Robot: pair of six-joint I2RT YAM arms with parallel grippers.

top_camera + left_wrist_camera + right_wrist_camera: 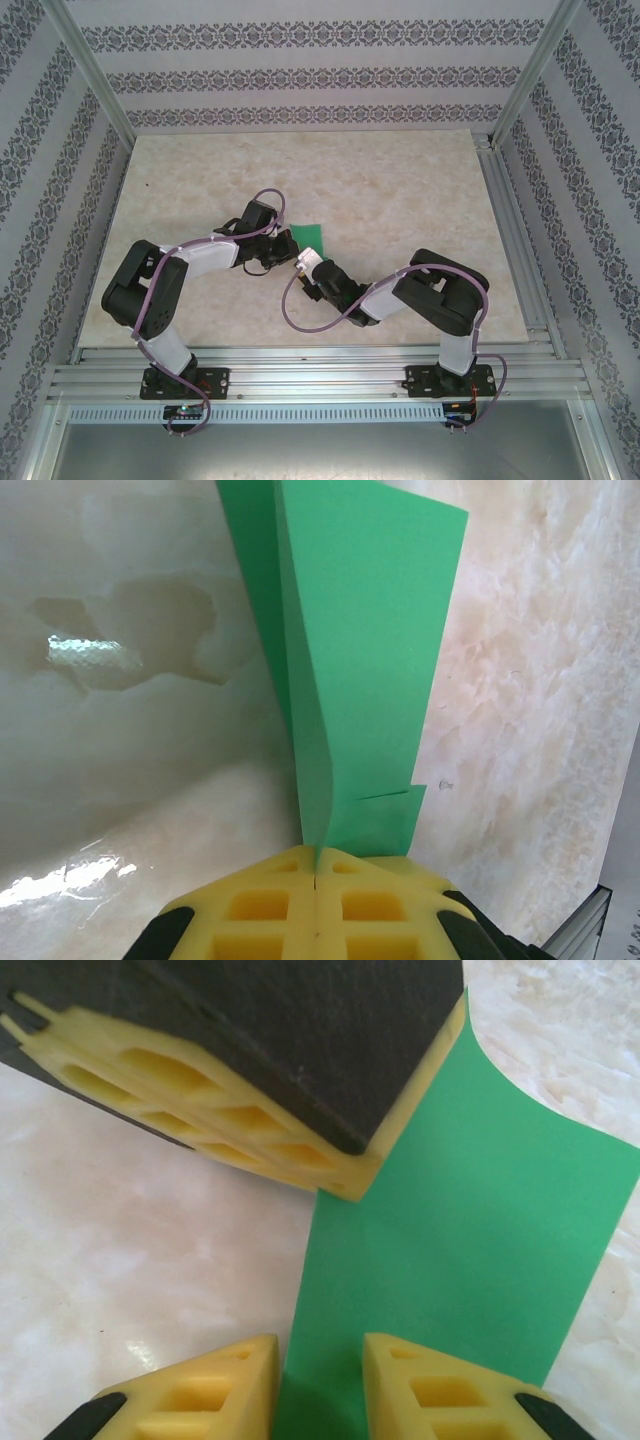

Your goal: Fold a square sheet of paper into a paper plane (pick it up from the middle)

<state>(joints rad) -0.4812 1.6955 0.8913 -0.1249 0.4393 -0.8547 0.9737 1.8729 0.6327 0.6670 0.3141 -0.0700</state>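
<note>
The square sheet of paper (308, 235) is bright green and creased at my left gripper near the middle of the table. In the left wrist view the paper (360, 630) rises from my left gripper (316, 865), whose yellow pads are shut on its folded edge. My left gripper (284, 240) meets my right gripper (303, 262) at the paper's near corner. In the right wrist view the paper (470, 1240) runs into the gap of my right gripper (320, 1385), whose jaws stand apart, open. The left gripper's fingers (250, 1110) clamp the paper just above.
The marble-patterned tabletop (400, 200) spreads around the paper. Aluminium rails (320, 375) run along the near edge and the right side (515, 240). Patterned walls (300, 80) close in the back and sides. Purple cables (300, 320) loop beside both arms.
</note>
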